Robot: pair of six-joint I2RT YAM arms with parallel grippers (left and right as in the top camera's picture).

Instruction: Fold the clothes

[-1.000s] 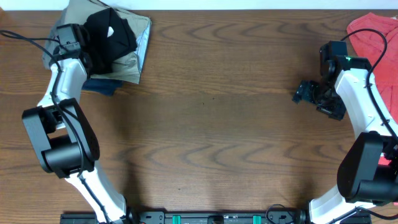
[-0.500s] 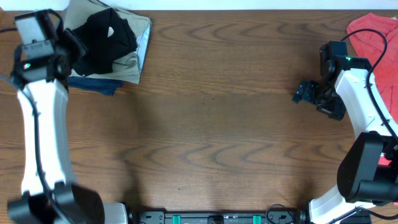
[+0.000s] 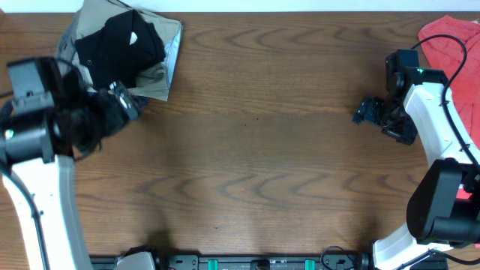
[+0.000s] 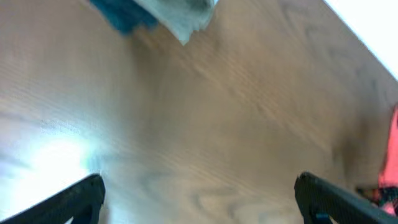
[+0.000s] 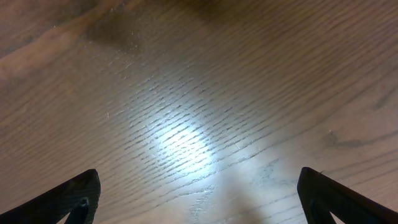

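One black T-shirt [image 3: 120, 41] lies bunched atop one pile of other clothes [image 3: 160, 71] at the far left corner, one red garment [image 3: 450, 37] far right, and the left gripper [image 4: 198, 186] and right gripper [image 5: 199, 186] both gape wide, empty.

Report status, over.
Left gripper open, empty. Right gripper open, empty. Black T-shirt bunched atop beige garment, far-left corner. Red garment far right, untouched.

Open table [image 3: 255, 150] between black T-shirt [image 3: 120, 43] atop pile [image 3: 157, 79] and red cloth [image 3: 446, 30]
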